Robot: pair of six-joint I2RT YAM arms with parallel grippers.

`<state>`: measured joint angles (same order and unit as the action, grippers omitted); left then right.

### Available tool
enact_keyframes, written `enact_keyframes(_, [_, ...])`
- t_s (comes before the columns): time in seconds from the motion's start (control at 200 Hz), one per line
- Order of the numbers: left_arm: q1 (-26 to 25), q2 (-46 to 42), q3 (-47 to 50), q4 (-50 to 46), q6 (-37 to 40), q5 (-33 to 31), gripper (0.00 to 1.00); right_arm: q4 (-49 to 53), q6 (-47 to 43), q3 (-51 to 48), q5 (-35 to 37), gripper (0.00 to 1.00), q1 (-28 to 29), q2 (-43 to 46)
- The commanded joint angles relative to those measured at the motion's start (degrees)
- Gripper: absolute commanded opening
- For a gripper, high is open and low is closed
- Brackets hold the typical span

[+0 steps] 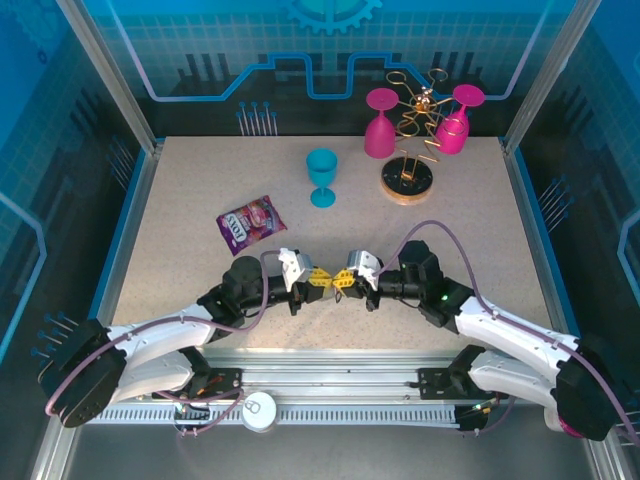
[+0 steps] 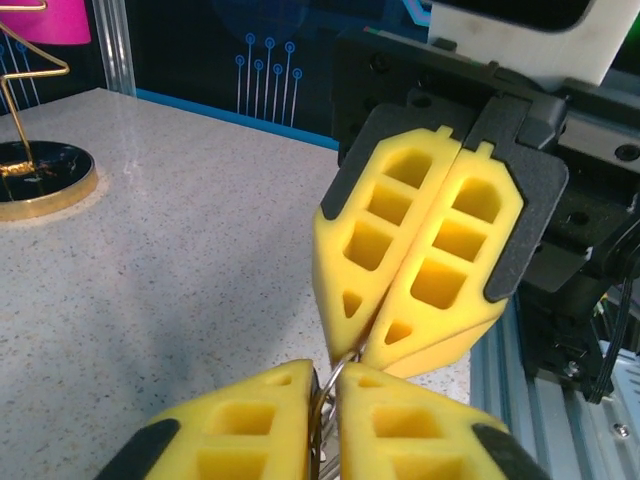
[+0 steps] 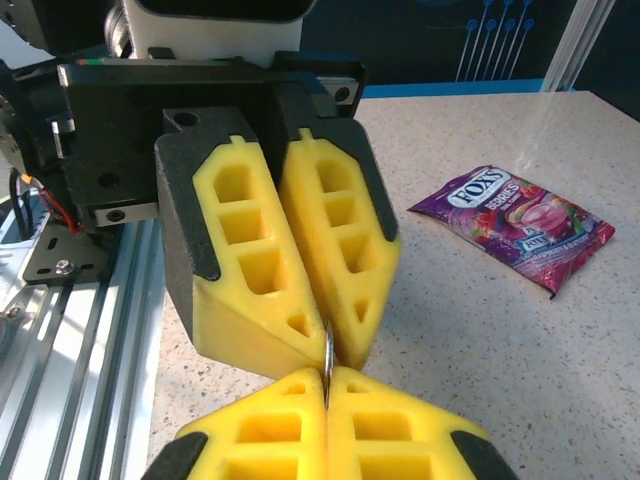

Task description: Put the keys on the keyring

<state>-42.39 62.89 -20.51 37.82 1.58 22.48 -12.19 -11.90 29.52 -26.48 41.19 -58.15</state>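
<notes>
**Gripper state.** The left gripper [image 1: 320, 279] and the right gripper [image 1: 342, 282] meet tip to tip at the lower centre of the overhead view, above the table [image 1: 200, 210]. In the right wrist view, the right gripper's yellow pads at the bottom edge are pressed together on a thin silver loop. In the left wrist view, the left gripper's pads at the bottom edge are pinched on the same wire, with only a slit between them.

**Task item location.** The loop is judged to be part of the keyring [image 3: 328, 352]. It spans the short gap between the two pairs of fingertips. The rest of the keyring and the keys are only partly hidden by the pads, with more metal showing between the pads in the left wrist view.

**Reason for the hold.** Two opposed grips on one small ring suggest that one arm steadies it while the other aligns or threads. The pinch is kept off the surface, probably for clearance.

**Legible writing.** The purple candy packet [image 3: 515, 222], centre right of the right wrist view, reads "FOX'S". Its smaller print is not legible.

**Other items.** The blue goblet [image 1: 322, 177] and the gold wire stand [image 1: 408, 170] stand in the upper half of the overhead view, well apart from the grippers.
</notes>
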Motion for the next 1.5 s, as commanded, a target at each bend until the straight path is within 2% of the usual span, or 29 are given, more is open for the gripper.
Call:
enact_keyframes(0.0, [-0.49, -2.82, -1.17, -4.19, 2.69, 0.99, 0.19, 5.27, -2.98, 4.05, -3.22, 0.00, -0.44, -0.36])
enact_keyframes(0.225, [-0.46, -6.36, -3.86, -17.23, 10.12, 0.98, 0.18, 11.91, -5.16, 7.42, -6.26, 0.00, -1.15, -2.01])
enact_keyframes(0.46, [-0.46, -4.42, -8.69, -26.58, 17.00, 2.59, 0.18, 20.09, -10.60, 13.06, -8.18, 0.00, -0.57, -5.18])
enact_keyframes(0.55, [-0.47, -3.17, -10.18, -28.71, 18.86, 3.53, 0.13, 24.14, -13.06, 15.79, -8.85, 0.00, 0.11, -6.63])
enact_keyframes(0.68, [-0.45, -2.62, -10.84, -28.62, 19.42, 4.24, 0.00, 30.45, -17.08, 19.83, -7.95, 0.00, 1.76, -9.12])
enact_keyframes(0.82, [-0.43, -3.36, -9.89, -27.15, 19.18, 3.81, 0.00, 26.67, -13.35, 18.45, -7.42, 0.00, 0.50, -7.35])
enact_keyframes(0.915, [-0.45, -4.63, -8.16, -24.92, 19.34, 3.53, 0.00, 21.65, -7.21, 14.69, -7.77, 0.29, -2.67, -4.10])
enact_keyframes(0.946, [-0.46, -5.00, -7.53, -23.95, 19.38, 3.40, 0.00, 20.72, -5.87, 13.54, -7.67, 0.36, -3.43, -3.15])
enact_keyframes(0.981, [-0.42, -5.35, -6.79, -22.66, 19.34, 3.34, 0.00, 20.09, -4.73, 12.27, -7.51, 0.39, -3.97, -2.33])
enact_keyframes(1.211, [-0.41, -6.46, -4.45, -17.04, 19.16, 2.92, 0.00, 15.75, 1.54, 7.12, -6.96, 0.40, -3.38, -0.73])
enact_keyframes(1.496, [-0.49, -6.82, -4.27, -16.31, 18.85, 2.51, 0.00, 14.30, 3.02, 8.16, -8.90, 0.36, -2.32, -4.07])
